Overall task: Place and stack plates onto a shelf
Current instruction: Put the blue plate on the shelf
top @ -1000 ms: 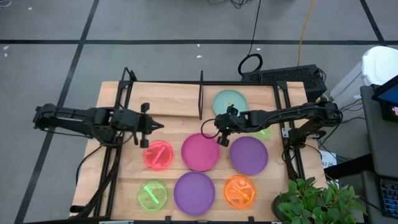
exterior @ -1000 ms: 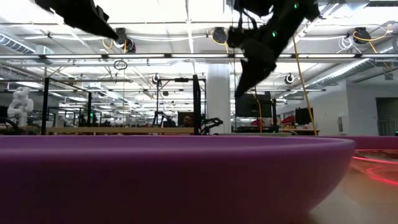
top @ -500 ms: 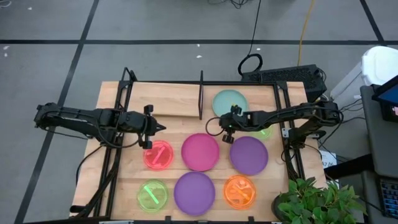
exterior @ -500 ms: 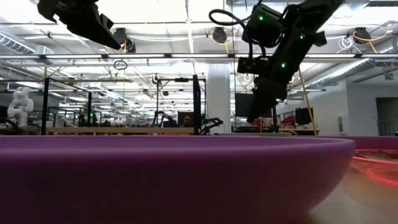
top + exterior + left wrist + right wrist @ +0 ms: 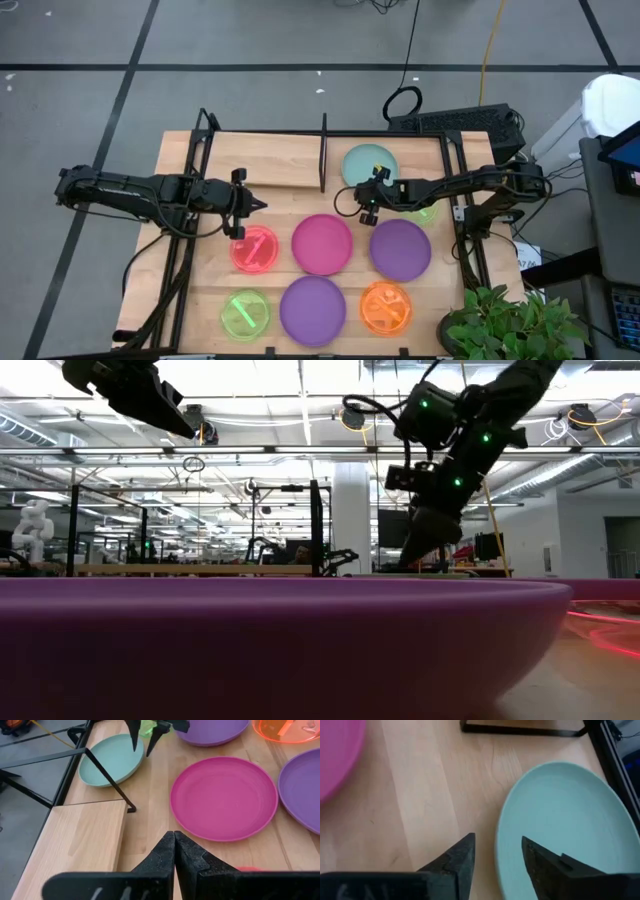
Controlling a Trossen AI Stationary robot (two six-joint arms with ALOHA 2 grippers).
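A pale teal plate (image 5: 370, 164) lies flat on the tabletop at the far middle, beside the shelf's black post (image 5: 323, 150). The shelf (image 5: 262, 172) is a light board at the far left. My right gripper (image 5: 497, 851) is open, low over the teal plate's near-left rim (image 5: 498, 836). One finger is over the table and one is over the plate's inside. I see no touch. My left gripper (image 5: 250, 205) is shut, in the air near the red plate (image 5: 255, 248) and the shelf's near edge (image 5: 75, 845).
Flat on the table lie a magenta plate (image 5: 322, 243), two purple plates (image 5: 400, 250) (image 5: 312, 310), a green one (image 5: 245, 313) and an orange one (image 5: 385, 308). A neon-green plate (image 5: 424, 212) shows under my right arm. Black frame rails (image 5: 185, 240) run along both sides.
My right gripper has opened. It has gone down and toward the far edge, from beside the magenta plate to the teal plate's rim. My left gripper has barely moved and stays shut. No plate has moved.
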